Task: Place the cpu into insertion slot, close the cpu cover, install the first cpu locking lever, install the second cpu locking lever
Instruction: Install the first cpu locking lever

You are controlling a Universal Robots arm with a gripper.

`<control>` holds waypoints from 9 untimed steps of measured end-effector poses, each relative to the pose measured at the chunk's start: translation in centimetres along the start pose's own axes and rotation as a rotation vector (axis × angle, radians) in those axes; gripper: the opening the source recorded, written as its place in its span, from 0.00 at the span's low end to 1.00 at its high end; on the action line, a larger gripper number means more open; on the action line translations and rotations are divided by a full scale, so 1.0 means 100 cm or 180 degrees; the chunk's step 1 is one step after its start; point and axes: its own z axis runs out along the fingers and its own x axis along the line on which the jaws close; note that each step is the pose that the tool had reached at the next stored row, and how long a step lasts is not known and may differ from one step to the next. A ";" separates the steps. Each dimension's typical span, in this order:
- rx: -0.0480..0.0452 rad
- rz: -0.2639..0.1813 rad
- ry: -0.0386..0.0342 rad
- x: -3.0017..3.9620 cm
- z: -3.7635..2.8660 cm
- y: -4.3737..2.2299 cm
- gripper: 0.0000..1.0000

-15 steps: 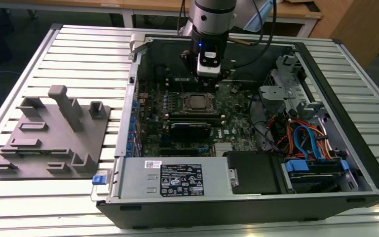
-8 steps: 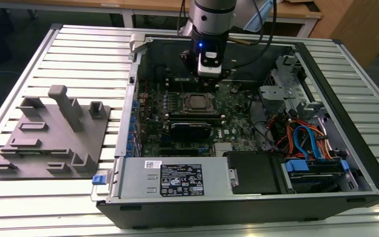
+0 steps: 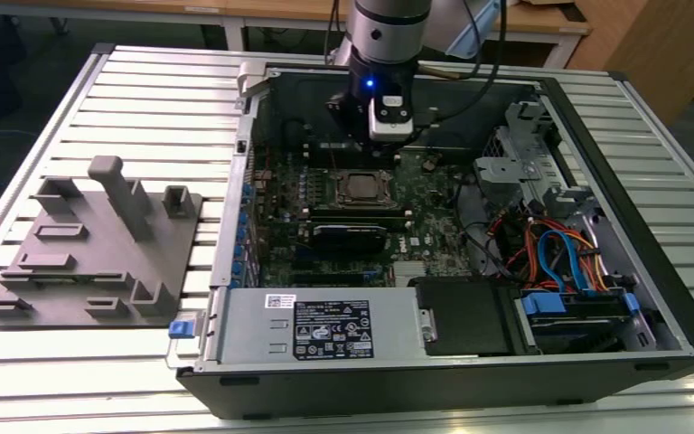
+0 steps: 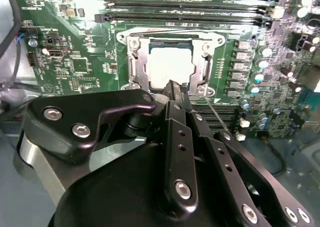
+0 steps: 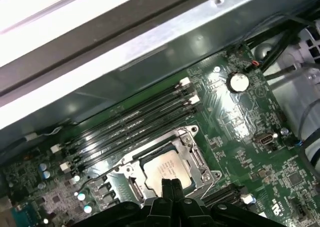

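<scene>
The cpu (image 4: 170, 62) is seated under the closed cpu cover (image 4: 139, 62); one lever (image 4: 217, 116) is judged unlatched; the jaws of the gripper (image 4: 173, 85) are pressed together, empty.

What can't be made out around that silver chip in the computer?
- Chip, near edge: in both wrist views the shut gripper covers it, so what the tips touch is hidden.
- Wire lever: in the second wrist view its lower end runs behind the gripper.
- Metal frame around the chip: in the exterior view it is too small to tell whether it is latched.
</scene>
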 end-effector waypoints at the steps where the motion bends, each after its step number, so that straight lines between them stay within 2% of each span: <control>1: 0.0000 -0.0001 0.0000 0.0020 -0.0001 -0.0011 0.10; 5: 0.0000 -0.0021 0.0000 0.0080 0.0000 -0.0042 0.10; 9: 0.0000 -0.0231 0.0004 0.0082 0.0002 -0.0044 0.10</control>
